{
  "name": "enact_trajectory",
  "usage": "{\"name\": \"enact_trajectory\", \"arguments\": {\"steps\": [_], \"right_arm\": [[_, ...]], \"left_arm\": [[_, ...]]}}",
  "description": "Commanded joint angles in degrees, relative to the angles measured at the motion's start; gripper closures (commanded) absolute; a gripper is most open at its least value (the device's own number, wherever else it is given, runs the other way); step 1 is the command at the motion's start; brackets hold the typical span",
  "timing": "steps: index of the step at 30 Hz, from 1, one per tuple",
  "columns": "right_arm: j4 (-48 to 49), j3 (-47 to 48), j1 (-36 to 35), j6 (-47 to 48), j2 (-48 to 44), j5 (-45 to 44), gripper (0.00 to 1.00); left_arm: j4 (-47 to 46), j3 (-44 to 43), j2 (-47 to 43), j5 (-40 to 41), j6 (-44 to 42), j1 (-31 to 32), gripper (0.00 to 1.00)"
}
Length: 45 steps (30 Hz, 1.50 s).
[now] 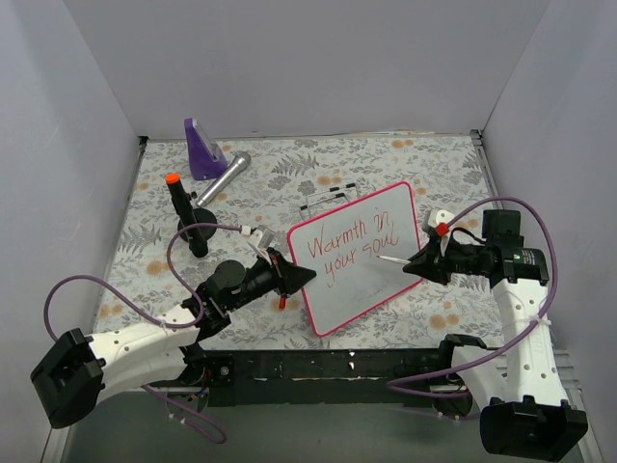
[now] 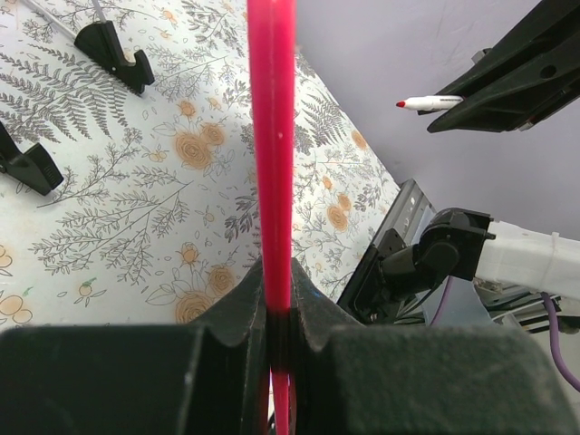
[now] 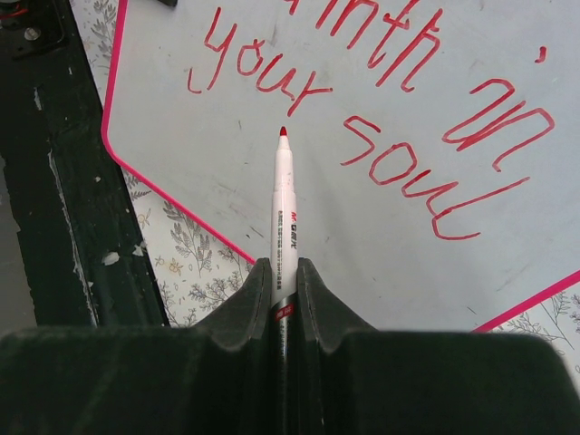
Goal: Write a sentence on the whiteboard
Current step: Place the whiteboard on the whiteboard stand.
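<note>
Now, whiteboard (image 1: 371, 285): we see this small glossy white board with a pink-red rounded frame at the centre of the top view, turned diagonally over the floral tablecloth (image 1: 145, 260).
Writing: the sentence (image 1: 349, 243), red handwritten lettering in two lines, reads "Warmth in your soul" across the board's upper part.
Left arm: the left gripper (image 1: 307, 277) is pinched narrowly on the board's left frame edge.
Right arm: the right gripper (image 1: 413, 262), right of centre, is clamped around a white red-tipped marker (image 1: 393, 258).
Marker tip: over bare board below "soul" and right of "your"; we cannot tell whether it touches.
Upper left: a purple wedge (image 1: 202, 149), a silver cylinder (image 1: 224, 177) and an upright black orange-capped stick (image 1: 183, 207).
</note>
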<state>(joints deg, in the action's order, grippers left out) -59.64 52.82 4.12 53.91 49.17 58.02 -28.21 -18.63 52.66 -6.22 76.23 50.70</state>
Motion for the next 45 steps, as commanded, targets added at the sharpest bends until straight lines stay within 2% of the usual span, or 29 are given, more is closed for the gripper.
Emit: {"name": "enact_trajectory", "arguments": {"steps": [1,9,13,14,23,31,39,45], "right_arm": [[0.4,3.51,0.63,-1.08,0.05,1.57,0.99],[-3.03,12.48,1.77,-1.0,4.88,3.76,0.99],[-3.99,15.21,2.3,-1.09,5.94,5.17,0.99],[-4.34,15.56,2.3,-1.09,6.11,5.26,0.99],[-4.61,15.65,2.56,-1.26,4.97,5.35,0.99],[-4.44,15.38,2.65,-1.35,4.53,5.79,0.99],[-5.14,15.56,2.65,-1.44,3.39,6.14,0.99],[-5.14,15.21,2.82,-1.44,3.3,6.76,0.99]], "left_arm": [[-3.17,-1.32,-2.92,0.86,-2.4,-0.34,1.0],[-2.64,-3.42,-3.54,-0.72,-5.47,-3.84,1.0],[-3.26,-6.85,-1.25,-9.22,-5.48,-9.55,1.0],[-3.35,-7.73,-0.47,-10.73,-5.47,-11.39,1.0],[-0.53,-15.9,5.08,-16.01,-9.6,-15.18,1.0],[-3.25,-24.51,11.75,-24.09,-8.11,-20.46,1.0],[-5.63,-34.26,20.8,-24.1,-7.5,-23.27,1.0],[-6.34,-39.63,24.41,-24.1,-8.29,-25.47,1.0]]}}
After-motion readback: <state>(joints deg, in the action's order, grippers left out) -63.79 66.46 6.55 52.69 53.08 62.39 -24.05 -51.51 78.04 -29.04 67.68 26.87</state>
